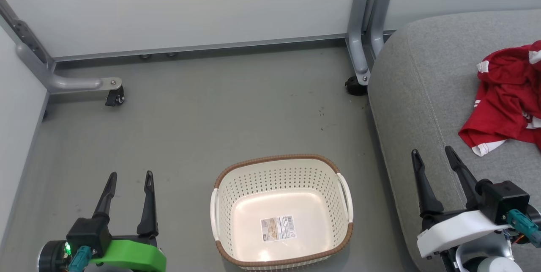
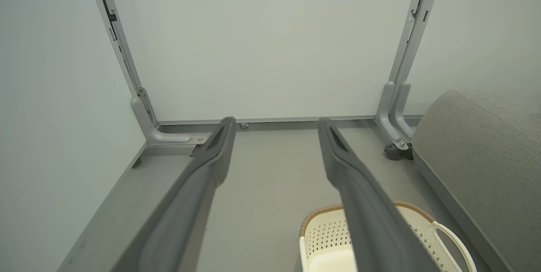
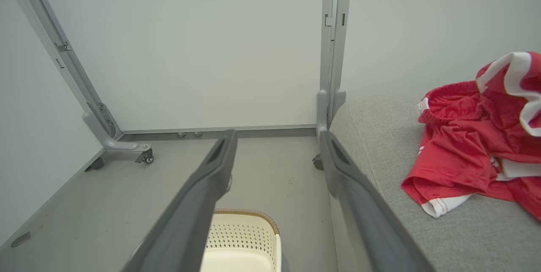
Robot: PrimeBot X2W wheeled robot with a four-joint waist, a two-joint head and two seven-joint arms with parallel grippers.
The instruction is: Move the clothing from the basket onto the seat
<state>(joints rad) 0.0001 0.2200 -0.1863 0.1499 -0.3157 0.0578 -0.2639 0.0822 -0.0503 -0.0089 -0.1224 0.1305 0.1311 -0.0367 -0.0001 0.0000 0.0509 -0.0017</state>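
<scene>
The red clothing (image 1: pixel 509 98) with white trim lies crumpled on the grey seat (image 1: pixel 418 94) at the right; it shows as a heap (image 3: pixel 469 145) in the right wrist view too. The cream basket (image 1: pixel 282 170) stands on the floor in the lower middle, holding nothing but its label sticker (image 1: pixel 277 228). My left gripper (image 1: pixel 129 179) hangs open at the lower left, left of the basket. My right gripper (image 1: pixel 433 153) is open over the seat's front edge, short of the clothing. Both wrist views catch a corner of the basket (image 2: pixel 325 234) (image 3: pixel 245 238).
White partition panels close off the back and left. Their grey metal feet with castors (image 1: pixel 114 94) (image 1: pixel 357 86) stand on the grey floor (image 1: pixel 211 115). The seat's side (image 2: pixel 477 162) rises close to the right of the basket.
</scene>
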